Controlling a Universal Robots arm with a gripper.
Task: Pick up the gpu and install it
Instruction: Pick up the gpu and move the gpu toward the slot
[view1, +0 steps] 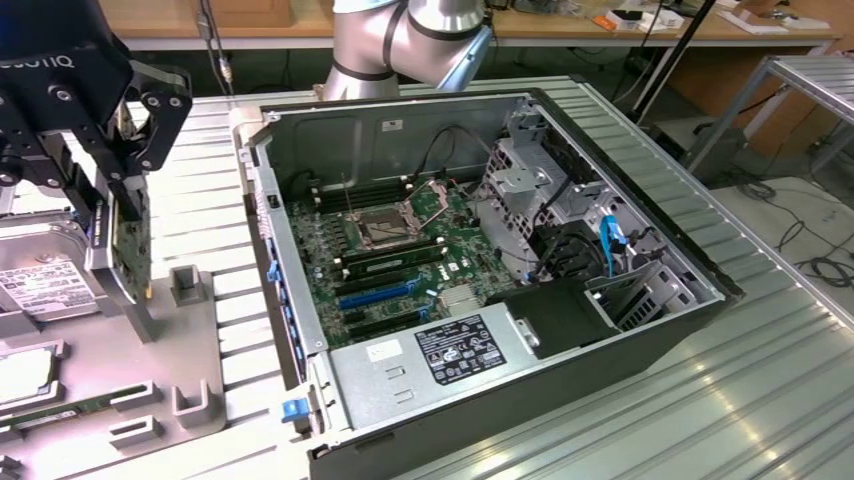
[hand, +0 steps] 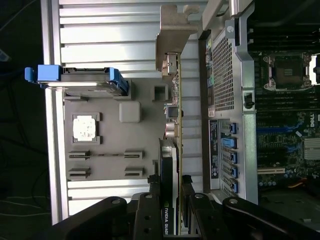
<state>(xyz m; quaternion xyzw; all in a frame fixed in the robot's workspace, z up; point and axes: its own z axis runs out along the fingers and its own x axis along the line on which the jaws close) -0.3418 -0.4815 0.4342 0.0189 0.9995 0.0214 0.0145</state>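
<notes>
Bench: ribbed silver aluminium bench (view1: 747, 400), bright with reflected light.
Back: long pale wooden bench (view1: 574, 32) along the rear.
Floor: grey floor (view1: 787, 215), loose black cables (view1: 827, 268) lying on it.

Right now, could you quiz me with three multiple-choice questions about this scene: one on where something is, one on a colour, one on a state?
1. Where is the gpu? A on the floor; B in the end effector, at the grey tray; C in someone's hand.
2. What colour are the clips along the computer case's rear edge? A red; B yellow; C blue.
3. The case's side is: A open; B shut; C taped over.
Answers: B, the end effector clamps the gpu's edge; C, blue tabs line the rear; A, the motherboard lies exposed.
</notes>
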